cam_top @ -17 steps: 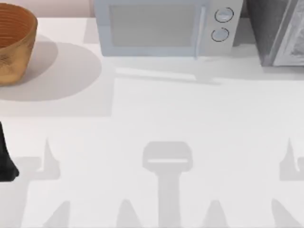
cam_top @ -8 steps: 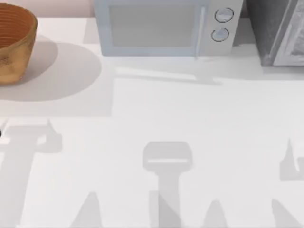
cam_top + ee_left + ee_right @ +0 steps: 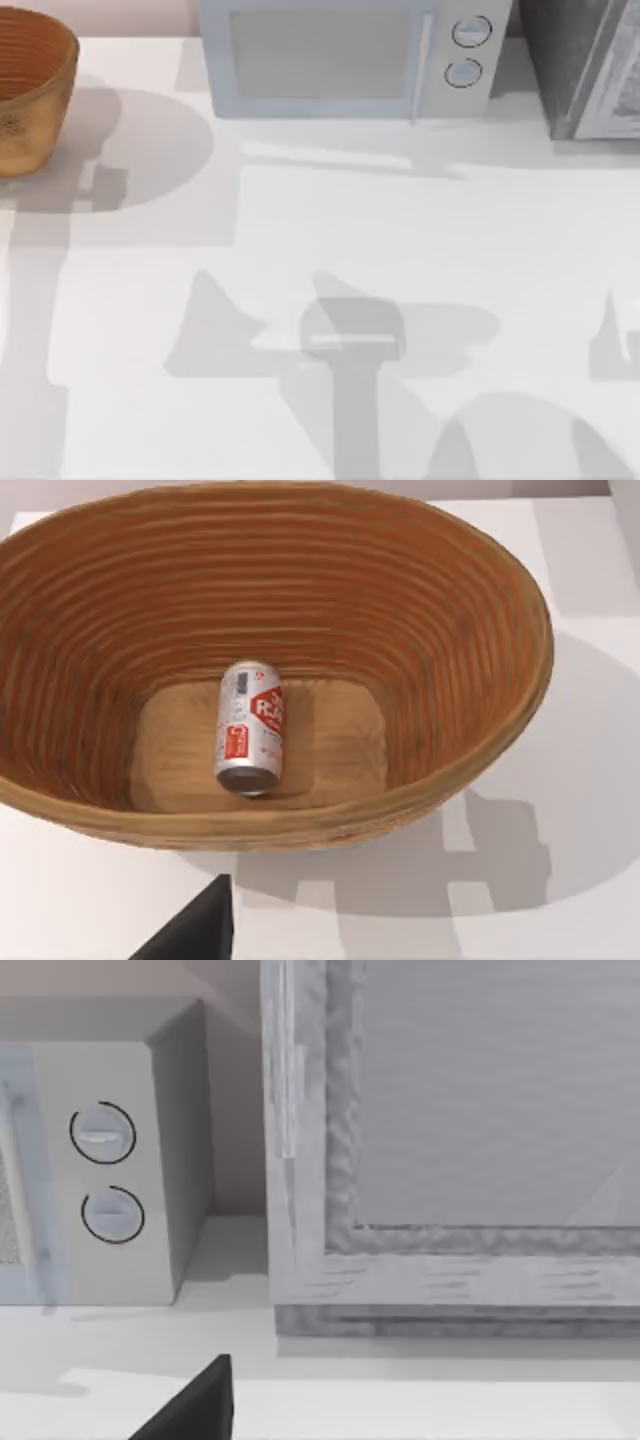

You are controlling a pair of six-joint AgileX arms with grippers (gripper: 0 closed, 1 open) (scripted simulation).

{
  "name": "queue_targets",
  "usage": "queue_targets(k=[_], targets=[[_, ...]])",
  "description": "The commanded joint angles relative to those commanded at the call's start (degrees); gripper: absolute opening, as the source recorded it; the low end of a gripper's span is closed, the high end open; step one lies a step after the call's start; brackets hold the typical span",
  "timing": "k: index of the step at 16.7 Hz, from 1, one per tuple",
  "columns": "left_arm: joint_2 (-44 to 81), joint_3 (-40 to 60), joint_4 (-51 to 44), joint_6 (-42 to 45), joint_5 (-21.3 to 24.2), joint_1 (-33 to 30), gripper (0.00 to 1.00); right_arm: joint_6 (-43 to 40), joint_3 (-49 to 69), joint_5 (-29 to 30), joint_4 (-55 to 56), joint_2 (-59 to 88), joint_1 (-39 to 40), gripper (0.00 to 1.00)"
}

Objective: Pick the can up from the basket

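Lying flat on the floor of the basket (image 3: 300, 580), the can (image 3: 250, 742), long side running away from the left gripper, round end facing back toward it. Ahead of the left wrist now, not yet below. Shadows on the tabletop (image 3: 400, 240) bigger than before. Gripper opening: cannot tell.

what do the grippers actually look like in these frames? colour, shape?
Little to go on: the left gripper appears as a plain black, matte, angular wedge near the basket; the right gripper looks the same. No cables or markings visible.
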Motion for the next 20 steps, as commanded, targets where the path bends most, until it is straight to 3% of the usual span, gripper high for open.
queue_targets(k=[6,11,15,20], targets=[[34.6,32.24,-15.88,3.2,2.67,3.32,1.0,0.0,0.0,0.0,0.0,0.0,0.0,1.0],[57.29,53.31,-26.27,5.23,4.41,5.54,1.0,0.0,0.0,0.0,0.0,0.0,0.0,1.0],[67.85,63.07,-31.09,6.16,5.21,6.57,1.0,0.0,0.0,0.0,0.0,0.0,0.0,1.0],[69.91,64.97,-32.03,6.34,5.37,6.77,1.0,0.0,0.0,0.0,0.0,0.0,0.0,1.0]])
